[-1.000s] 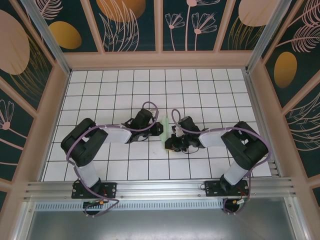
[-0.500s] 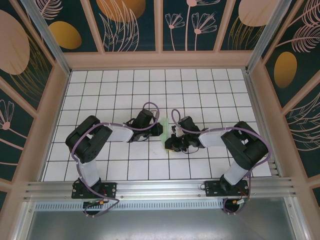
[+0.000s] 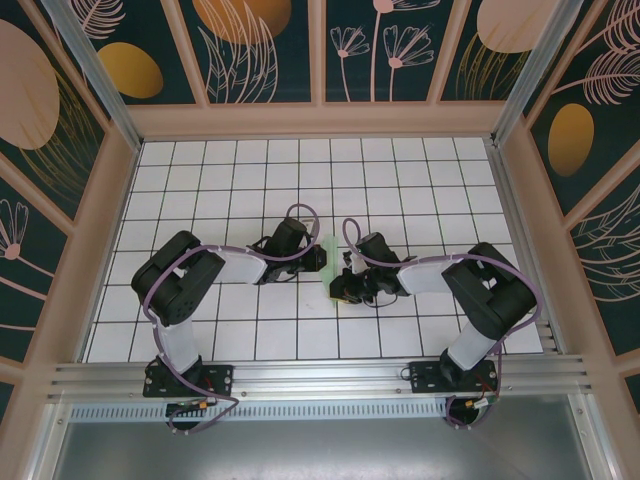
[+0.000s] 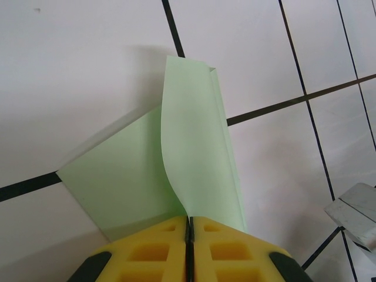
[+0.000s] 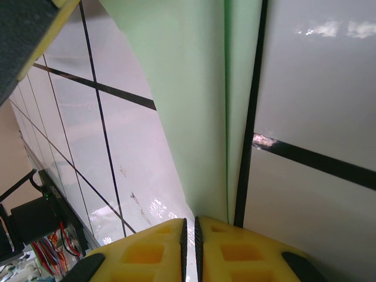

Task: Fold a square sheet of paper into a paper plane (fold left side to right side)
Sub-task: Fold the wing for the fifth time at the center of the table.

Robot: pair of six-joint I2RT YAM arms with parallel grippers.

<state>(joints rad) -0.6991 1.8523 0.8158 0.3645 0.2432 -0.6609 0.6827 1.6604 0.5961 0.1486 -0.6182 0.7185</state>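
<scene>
On the white tiled desk, the folded green paper lies between the two arms, one flap curling up into the left claw, which pinches it, while the right claw is pressed together at its narrow end.

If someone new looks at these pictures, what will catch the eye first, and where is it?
The pale green paper, folded into a narrow strip, lies near the middle of the white grid table. The left tool pinches a curled flap of it between its yellow pads. The right tool, pads closed, meets the strip from the other side.
</scene>
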